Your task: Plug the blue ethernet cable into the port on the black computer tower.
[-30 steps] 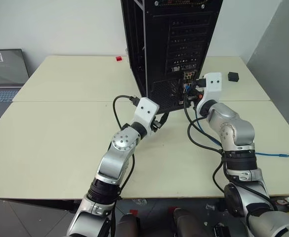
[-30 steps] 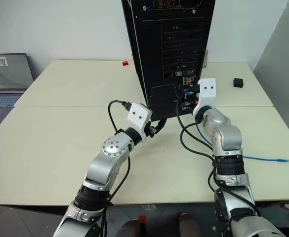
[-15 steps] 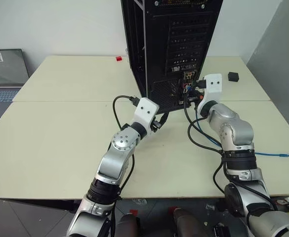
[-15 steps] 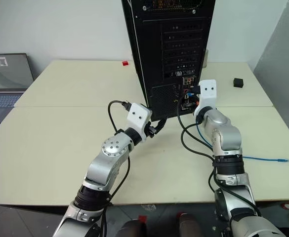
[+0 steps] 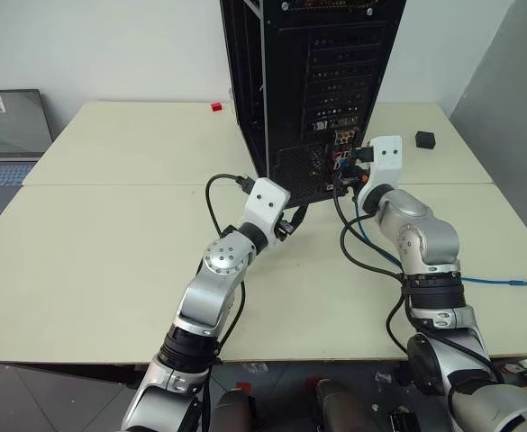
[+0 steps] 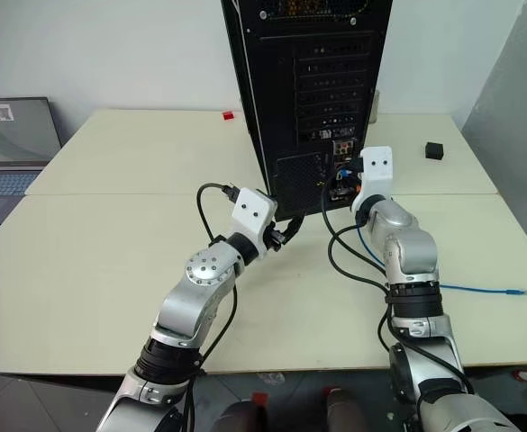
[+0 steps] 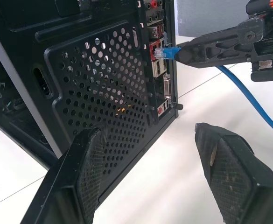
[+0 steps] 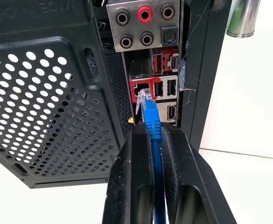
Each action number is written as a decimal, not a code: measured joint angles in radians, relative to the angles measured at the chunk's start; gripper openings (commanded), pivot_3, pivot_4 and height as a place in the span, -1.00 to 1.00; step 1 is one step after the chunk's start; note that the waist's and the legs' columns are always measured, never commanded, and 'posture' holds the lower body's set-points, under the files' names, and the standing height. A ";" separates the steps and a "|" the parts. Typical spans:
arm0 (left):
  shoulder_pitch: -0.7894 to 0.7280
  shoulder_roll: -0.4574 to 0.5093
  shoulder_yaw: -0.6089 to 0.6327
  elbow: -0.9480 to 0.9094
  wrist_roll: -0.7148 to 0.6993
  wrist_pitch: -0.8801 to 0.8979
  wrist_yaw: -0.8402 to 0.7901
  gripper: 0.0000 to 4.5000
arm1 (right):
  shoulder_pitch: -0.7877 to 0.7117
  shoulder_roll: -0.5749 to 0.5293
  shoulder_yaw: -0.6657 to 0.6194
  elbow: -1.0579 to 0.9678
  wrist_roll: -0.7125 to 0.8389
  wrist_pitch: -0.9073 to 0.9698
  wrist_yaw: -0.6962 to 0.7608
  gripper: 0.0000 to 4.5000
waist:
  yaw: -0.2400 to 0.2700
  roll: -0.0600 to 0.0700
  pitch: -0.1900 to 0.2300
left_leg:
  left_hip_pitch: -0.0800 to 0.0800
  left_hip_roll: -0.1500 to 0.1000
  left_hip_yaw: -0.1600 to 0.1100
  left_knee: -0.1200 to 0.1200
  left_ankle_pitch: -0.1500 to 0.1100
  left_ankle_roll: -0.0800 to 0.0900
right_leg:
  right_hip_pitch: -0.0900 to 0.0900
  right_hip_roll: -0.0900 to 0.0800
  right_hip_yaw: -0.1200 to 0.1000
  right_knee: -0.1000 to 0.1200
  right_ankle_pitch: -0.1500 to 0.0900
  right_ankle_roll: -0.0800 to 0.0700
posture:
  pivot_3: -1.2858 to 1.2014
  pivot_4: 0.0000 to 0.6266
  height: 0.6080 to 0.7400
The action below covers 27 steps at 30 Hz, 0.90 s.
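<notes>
The right pincer (image 8: pixel 156 140) is clamping the blue ethernet cable (image 8: pixel 151 119) just behind its clear plug, w/ the plug tip sitting right at the mouth of the port (image 8: pixel 142 93) on the rear I/O panel of the black computer tower (image 5: pixel 322 81). Whether the plug is already partly in or only touching the port edge can't be told. Behind the grip the cable is running away from the tower, along the surface (image 5: pixel 101 252), w/ its far plug lying well apart from the tower.

The left pincer (image 7: pixel 150 149) is standing wide open, holding nothing, and hovering just in front of the tower's perforated grille, beside the I/O panel.

Handling judgement: the cable is looking light & floppy, so it's bending if pushed from far back; the grip close to the plug, on the stiff boot, is probably the right spot. The plug itself is small, hard plastic w/ a thin latch tab, likely fragile if squeezed or twisted sideways. The jacket is looking smooth, so it could be slipping between the fingers under a hard push. The tower is appearing heavy & rigid, prob. not shifting under insertion force, though the free left pincer is placed well for bracing it.
</notes>
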 measured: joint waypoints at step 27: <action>0.000 0.001 0.000 0.000 0.003 0.000 -0.001 0.42 | -0.028 -0.001 0.012 0.017 -0.001 0.004 0.014 -1.00 | -0.010 0.000 0.000 | 0.000 0.000 0.000 0.000 0.000 0.000 | 0.000 0.000 0.001 0.000 0.000 0.000 | 0.03 -0.52 1.00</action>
